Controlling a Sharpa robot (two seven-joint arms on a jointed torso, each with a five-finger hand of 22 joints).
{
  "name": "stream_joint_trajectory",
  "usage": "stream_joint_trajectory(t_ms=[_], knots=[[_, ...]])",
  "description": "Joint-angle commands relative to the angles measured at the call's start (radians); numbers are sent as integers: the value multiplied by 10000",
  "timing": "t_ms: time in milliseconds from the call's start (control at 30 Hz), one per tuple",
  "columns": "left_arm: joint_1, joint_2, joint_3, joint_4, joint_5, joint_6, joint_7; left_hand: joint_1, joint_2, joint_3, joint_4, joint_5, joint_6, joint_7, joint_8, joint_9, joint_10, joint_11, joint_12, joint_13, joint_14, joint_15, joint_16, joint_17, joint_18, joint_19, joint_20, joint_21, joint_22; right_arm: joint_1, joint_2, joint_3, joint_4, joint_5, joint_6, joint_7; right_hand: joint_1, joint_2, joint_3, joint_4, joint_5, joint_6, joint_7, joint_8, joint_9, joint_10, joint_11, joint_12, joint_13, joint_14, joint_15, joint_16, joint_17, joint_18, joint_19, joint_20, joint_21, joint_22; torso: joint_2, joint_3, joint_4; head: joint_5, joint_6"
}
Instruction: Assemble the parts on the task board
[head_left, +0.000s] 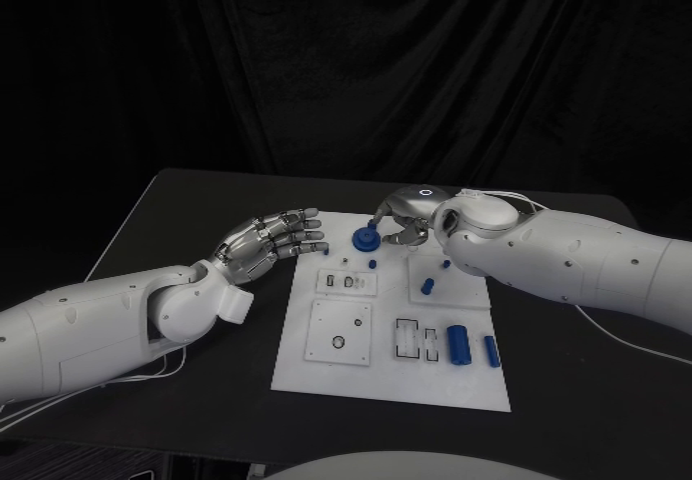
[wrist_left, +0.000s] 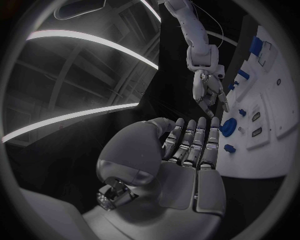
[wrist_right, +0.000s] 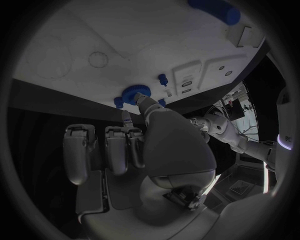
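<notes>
My left hand hovers over the black table just off the task board's left edge, at about ten o'clock from the board's middle. Its fingers are stretched out side by side, palm up and bare, holding nothing; my left wrist camera shows the same flat, empty palm.

Moving right, the white board lies in the middle of the table. At its twelve o'clock edge sits a round blue disc part. Just below it stands a small blue peg, next to a raised white block with two slots. At about eight o'clock there is a white square plate with a round hole.

Further right, a short blue peg stands at about two o'clock. At four o'clock a thick blue cylinder lies on its side, with a thinner blue rod just beside it at the board's right edge.

My right hand reaches in over the board's far edge at twelve o'clock. Its fingertips are just beside the blue disc, and the other fingers are curled loosely beside it. I cannot tell whether the disc is actually touched.
</notes>
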Motion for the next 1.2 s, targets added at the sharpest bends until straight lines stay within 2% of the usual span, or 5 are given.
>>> stream_joint_trajectory(t_ms=[33,233,467,800,1200], knots=[[-15,12,9,0,6,-3,188,-76,-10,64,-22,-49,75,13,64,13,1,71,38,8,10,46,55,7,-117,-34,46,46,17,196,-610,13,593,15,-738,34,-149,7,-21,97,-37,215,20,83,-21,1059,91,27,2629,1049,41,26,2635,-47,777,-16,86,2481,-16,-1,-30,51,42],[-61,-40,8,-6,6,-25,189,-76,-10,64,-22,-49,75,13,64,13,1,71,38,8,10,46,55,7,-117,-34,46,46,17,535,-2441,-30,2243,553,-494,-321,-160,31,-21,142,-46,326,24,120,-34,1059,92,27,2629,1049,47,26,2635,-24,721,-8,14,2450,-69,14,-78,-68,101],[-142,-57,8,-6,6,-14,209,-85,-10,76,-28,-49,79,15,67,13,3,74,40,8,12,49,59,7,-121,-32,46,50,19,538,-4099,-205,3225,749,-596,-599,-125,0,-20,163,7,576,-7,209,-41,1059,76,27,2629,1049,41,26,2635,-22,717,-3,6,2448,-133,17,-57,-266,104],[-277,-172,9,73,6,-30,201,-85,-10,76,-28,-49,79,15,67,13,3,74,40,8,12,49,59,7,-121,-32,46,50,19,30,-5168,-271,3277,797,-739,-962,-177,-124,-133,362,-371,593,-25,128,-159,1059,50,27,2629,1049,7,26,2635,19,620,-28,-130,2392,-262,-13,-182,-129,11],[-373,-187,9,107,6,29,202,-98,-7,92,-34,-49,62,20,63,10,5,78,42,9,14,53,64,8,-125,-29,46,56,21,-342,-4710,-279,2493,801,-772,-899,-97,-197,-225,493,-740,466,-61,4,-282,1059,14,27,2629,1049,-30,26,2635,65,513,-64,-291,2329,-334,-8,-217,-130,-123]])
